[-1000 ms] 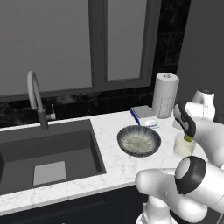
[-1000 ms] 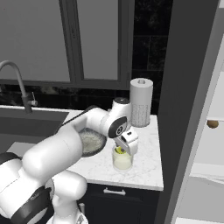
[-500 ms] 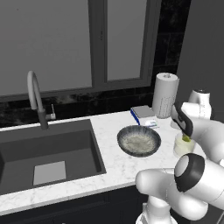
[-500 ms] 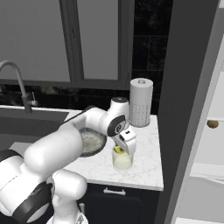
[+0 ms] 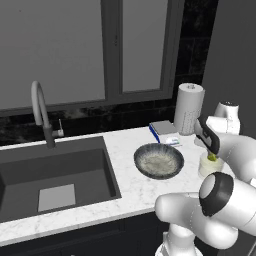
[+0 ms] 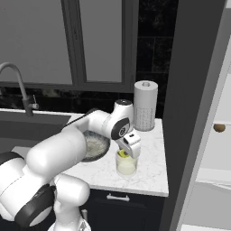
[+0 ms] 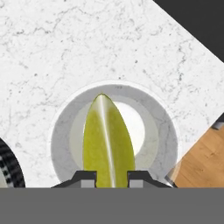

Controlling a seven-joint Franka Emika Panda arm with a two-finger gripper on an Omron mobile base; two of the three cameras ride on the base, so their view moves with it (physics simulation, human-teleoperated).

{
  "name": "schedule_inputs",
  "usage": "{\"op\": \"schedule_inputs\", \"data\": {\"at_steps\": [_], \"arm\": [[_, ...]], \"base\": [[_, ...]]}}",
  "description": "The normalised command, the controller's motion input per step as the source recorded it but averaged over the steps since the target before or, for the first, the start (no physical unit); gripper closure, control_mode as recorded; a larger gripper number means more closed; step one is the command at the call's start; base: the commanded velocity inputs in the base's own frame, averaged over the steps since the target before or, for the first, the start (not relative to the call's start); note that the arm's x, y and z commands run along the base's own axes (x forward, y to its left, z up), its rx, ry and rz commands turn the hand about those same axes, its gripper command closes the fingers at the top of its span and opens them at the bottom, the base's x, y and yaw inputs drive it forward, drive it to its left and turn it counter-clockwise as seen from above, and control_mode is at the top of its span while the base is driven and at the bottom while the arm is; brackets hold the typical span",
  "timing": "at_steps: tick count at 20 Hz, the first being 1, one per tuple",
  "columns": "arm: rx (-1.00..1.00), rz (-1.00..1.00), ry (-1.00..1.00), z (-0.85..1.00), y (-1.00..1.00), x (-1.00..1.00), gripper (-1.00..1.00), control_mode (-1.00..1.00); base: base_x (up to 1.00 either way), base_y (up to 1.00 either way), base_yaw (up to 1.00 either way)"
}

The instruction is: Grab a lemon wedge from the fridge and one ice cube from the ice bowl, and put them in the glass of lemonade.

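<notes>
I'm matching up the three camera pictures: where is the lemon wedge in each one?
Left base view: lemon wedge at right, just above the glass.
Right base view: lemon wedge near centre, at the glass's mouth.
Hand view: lemon wedge low centre, over the glass.
Shared landmark: the glass.

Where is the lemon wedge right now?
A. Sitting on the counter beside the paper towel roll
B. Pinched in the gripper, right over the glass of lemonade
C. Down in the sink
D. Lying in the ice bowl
B: in the hand view the lemon wedge sits between the fingertips of the gripper, with the round mouth of the glass of lemonade directly beneath it.
</notes>
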Motion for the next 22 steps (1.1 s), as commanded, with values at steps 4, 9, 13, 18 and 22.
{"op": "schedule_inputs", "data": {"at_steps": [4, 9, 13, 18, 22], "arm": [[0.0, 0.0, 0.0, 0.0, 0.0, 0.01, 1.0, -1.0], [0.0, 0.0, 0.0, 0.0, 0.0, 0.0, -1.0, -1.0], [0.0, 0.0, 0.0, 0.0, 0.0, 0.0, -1.0, -1.0], [0.0, 0.0, 0.0, 0.0, 0.0, 0.0, -1.0, -1.0], [0.0, 0.0, 0.0, 0.0, 0.0, 0.0, -1.0, -1.0]], "base": [[0.0, 0.0, 0.0], [0.0, 0.0, 0.0], [0.0, 0.0, 0.0], [0.0, 0.0, 0.0], [0.0, 0.0, 0.0]]}}
